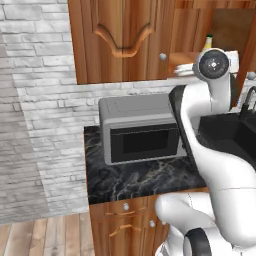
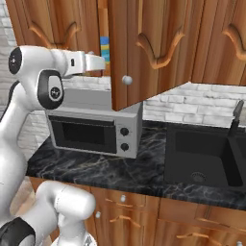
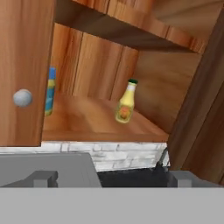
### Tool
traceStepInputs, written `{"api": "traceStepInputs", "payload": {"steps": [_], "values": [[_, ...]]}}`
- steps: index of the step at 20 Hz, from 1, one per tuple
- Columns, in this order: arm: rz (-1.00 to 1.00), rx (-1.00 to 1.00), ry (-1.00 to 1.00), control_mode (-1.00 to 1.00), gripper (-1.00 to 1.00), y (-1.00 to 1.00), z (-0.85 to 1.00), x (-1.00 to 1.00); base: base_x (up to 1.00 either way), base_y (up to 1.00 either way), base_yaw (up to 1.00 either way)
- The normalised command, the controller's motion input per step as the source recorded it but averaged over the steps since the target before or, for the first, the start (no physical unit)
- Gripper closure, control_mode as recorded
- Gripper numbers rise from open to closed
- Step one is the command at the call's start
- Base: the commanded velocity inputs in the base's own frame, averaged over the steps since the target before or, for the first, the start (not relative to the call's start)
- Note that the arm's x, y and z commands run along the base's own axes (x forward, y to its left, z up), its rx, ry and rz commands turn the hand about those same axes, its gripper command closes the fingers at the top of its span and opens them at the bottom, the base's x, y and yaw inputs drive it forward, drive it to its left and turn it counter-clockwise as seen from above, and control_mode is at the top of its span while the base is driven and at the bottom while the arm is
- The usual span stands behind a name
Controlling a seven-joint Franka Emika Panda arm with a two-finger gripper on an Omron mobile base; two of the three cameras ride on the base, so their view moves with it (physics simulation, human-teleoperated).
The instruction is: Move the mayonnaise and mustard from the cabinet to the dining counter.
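Note:
The mustard [image 3: 126, 103], a slim yellow bottle with a dark green cap, stands upright on the lower shelf of the open cabinet [image 3: 100, 118]; its top also peeks over the arm [image 1: 209, 40]. The mayonnaise [image 3: 50, 91] stands at the shelf's left, mostly hidden behind the door edge, and appears as a blue and yellow sliver [image 2: 104, 49]. My gripper [image 3: 113, 179] is open and holds nothing. It hangs in front of the shelf and slightly below it, apart from both items. The dining counter is out of view.
An open cabinet door [image 2: 139, 48] with a round silver knob [image 3: 22, 97] hangs close beside the hand. A grey microwave [image 2: 91, 127] sits on the black marble counter [image 1: 135, 180] below. A dark sink [image 2: 202, 153] with a faucet [image 2: 237, 115] lies to the right.

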Motion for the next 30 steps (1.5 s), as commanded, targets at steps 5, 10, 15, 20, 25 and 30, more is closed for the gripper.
{"api": "traceStepInputs", "payload": {"steps": [5,10,15,20,25,30], "values": [[-0.17,-0.29,0.12,-1.00,-1.00,0.00,-0.06,0.80,0.00,0.00,0.00],[-0.03,-0.11,0.23,-1.00,-1.00,-0.48,0.00,0.43,0.00,0.00,0.00],[-0.01,-0.01,0.23,-1.00,-1.00,-0.43,0.00,0.34,0.00,0.00,0.00],[-0.11,-0.10,0.22,-1.00,-1.00,-0.30,0.00,0.34,0.00,0.00,0.00],[-0.20,-0.14,0.27,-1.00,-1.00,-0.51,0.00,0.04,0.00,0.00,0.00],[-0.28,-0.11,0.23,-1.00,-1.00,-0.76,-0.01,-0.07,0.00,0.00,0.00]]}}
